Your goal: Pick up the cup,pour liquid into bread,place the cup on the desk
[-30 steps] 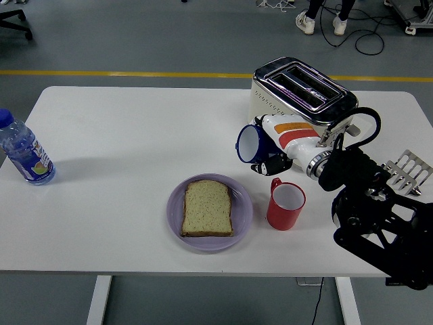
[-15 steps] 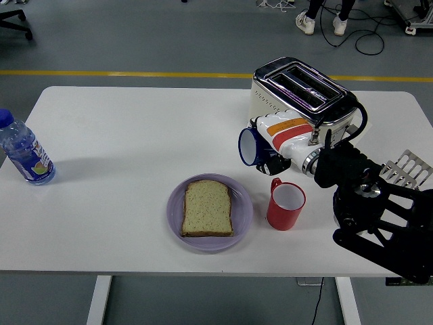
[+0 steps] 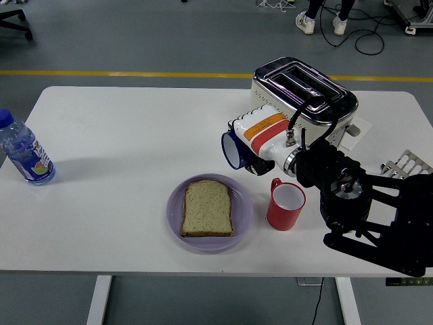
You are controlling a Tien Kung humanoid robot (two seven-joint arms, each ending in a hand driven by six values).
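My right hand (image 3: 252, 150), white with orange and red bands, is shut on a blue cup (image 3: 232, 149) with a white inside. The cup is held in the air, tipped on its side with its mouth facing left and down toward the plate. A slice of bread (image 3: 208, 208) lies on a purple plate (image 3: 242, 218) just below and left of the cup. A red cup (image 3: 285, 204) stands upright on the table right of the plate, under my wrist. The left arm is out of view.
A cream and chrome toaster (image 3: 302, 93) stands behind my hand. A water bottle (image 3: 23, 153) stands at the table's left edge. A metal rack (image 3: 405, 164) lies at the right edge. A person's feet (image 3: 320, 23) show at the top.
My right hand has carried the blue cup left and slightly up, toward the plate, and turned the wrist further so the cup tips more.
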